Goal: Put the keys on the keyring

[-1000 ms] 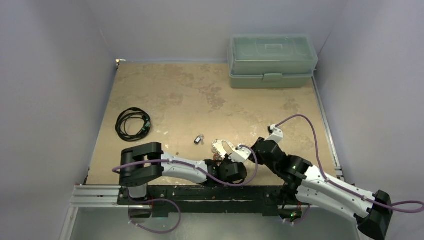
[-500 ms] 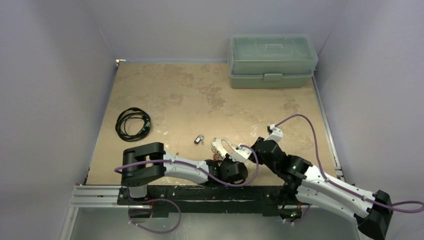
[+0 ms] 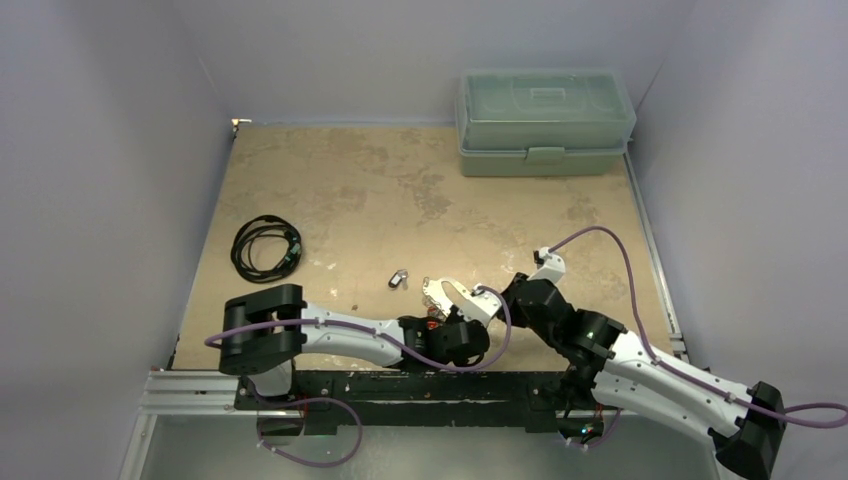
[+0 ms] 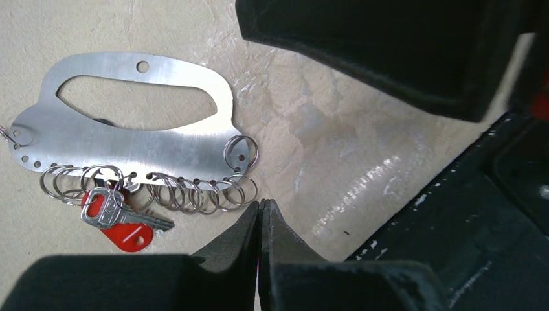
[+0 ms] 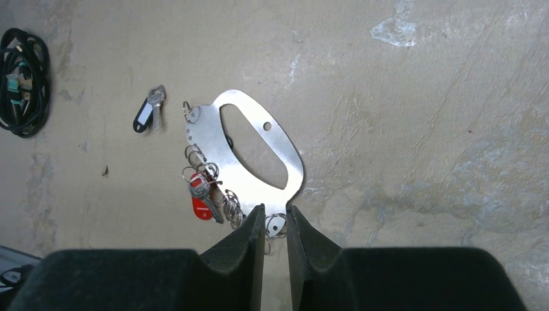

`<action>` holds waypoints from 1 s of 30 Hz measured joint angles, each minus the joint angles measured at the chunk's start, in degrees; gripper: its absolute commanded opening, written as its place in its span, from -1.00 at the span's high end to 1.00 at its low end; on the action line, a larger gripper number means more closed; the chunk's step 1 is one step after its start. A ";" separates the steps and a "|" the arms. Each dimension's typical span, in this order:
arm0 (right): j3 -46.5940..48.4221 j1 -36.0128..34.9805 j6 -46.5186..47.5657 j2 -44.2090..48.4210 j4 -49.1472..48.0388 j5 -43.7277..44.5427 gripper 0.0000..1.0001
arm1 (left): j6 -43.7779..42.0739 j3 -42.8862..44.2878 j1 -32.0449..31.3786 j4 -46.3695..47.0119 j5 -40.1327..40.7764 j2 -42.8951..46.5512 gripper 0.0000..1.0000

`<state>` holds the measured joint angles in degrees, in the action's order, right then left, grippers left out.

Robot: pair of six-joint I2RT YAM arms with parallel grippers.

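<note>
Leftward shift of left arm; left pincer (image 4: pixel 260 214) snapped fully shut — empty, poised beside keyring (image 4: pixel 129 139) loops. Opposite, right pincer (image 5: pixel 275 217) narrow, hovering above keyring's end loop — to steady it, I judge. One red key (image 4: pixel 126 234) hangs on; dark key (image 5: pixel 144 118) loose on tabletop (image 3: pixel 400 190).

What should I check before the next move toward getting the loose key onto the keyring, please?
1. Is the dark-headed key on a ring: not ok. It lies loose, apart from the keyring.
2. Are the red-headed key and silvery key threaded: cannot tell. They lie right at the small rings.
3. Does the left gripper hold a key: not ok. It is shut with nothing visible in it.
4. Does the right gripper steady the keyring: not ok. The end ring lies beyond its fingertips.
5. Is the cable out of the way: ok.
</note>
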<state>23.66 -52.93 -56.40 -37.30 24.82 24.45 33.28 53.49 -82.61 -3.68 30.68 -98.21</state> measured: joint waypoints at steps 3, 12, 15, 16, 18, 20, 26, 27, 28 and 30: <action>0.46 0.00 0.79 0.57 -0.07 -0.15 0.59 | -0.11 -0.61 0.02 0.44 -1.49 2.82 1.00; 1.01 0.00 2.14 0.74 -0.52 -0.57 0.33 | -0.85 -2.34 0.02 1.01 -1.25 4.00 0.99; 1.01 0.00 2.71 0.68 -1.44 -1.97 0.29 | -1.49 -2.82 0.02 0.09 0.31 4.04 0.96; 1.01 0.00 2.82 0.59 -1.97 -2.54 0.28 | -1.66 -2.86 0.02 -0.31 0.83 4.04 0.95; 1.01 0.00 2.95 0.33 -2.58 -3.21 0.27 | -2.38 -3.04 0.02 -0.37 1.64 4.04 0.93; 1.01 0.00 3.10 -0.22 -3.02 -3.61 0.27 | -2.75 -3.21 0.02 -0.48 2.62 3.72 0.91; 0.92 0.17 3.85 -0.94 -2.19 -4.04 0.27 | -2.89 -3.15 0.02 -0.04 4.33 0.87 0.87; 0.85 0.17 4.00 -1.01 -1.97 -4.04 0.27 | -2.86 -3.08 0.02 0.00 4.50 0.52 0.85; 0.83 0.17 4.00 -0.98 -1.86 -4.15 0.27 | -2.86 -3.02 0.04 -0.04 4.59 0.13 0.84; 0.83 0.17 4.09 -0.94 -1.81 -4.17 0.27 | -2.80 -2.91 0.15 -0.09 4.74 -0.63 0.80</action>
<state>24.49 -52.75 -52.31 -38.24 23.00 20.27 30.48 50.59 -82.46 -3.77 35.42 -98.85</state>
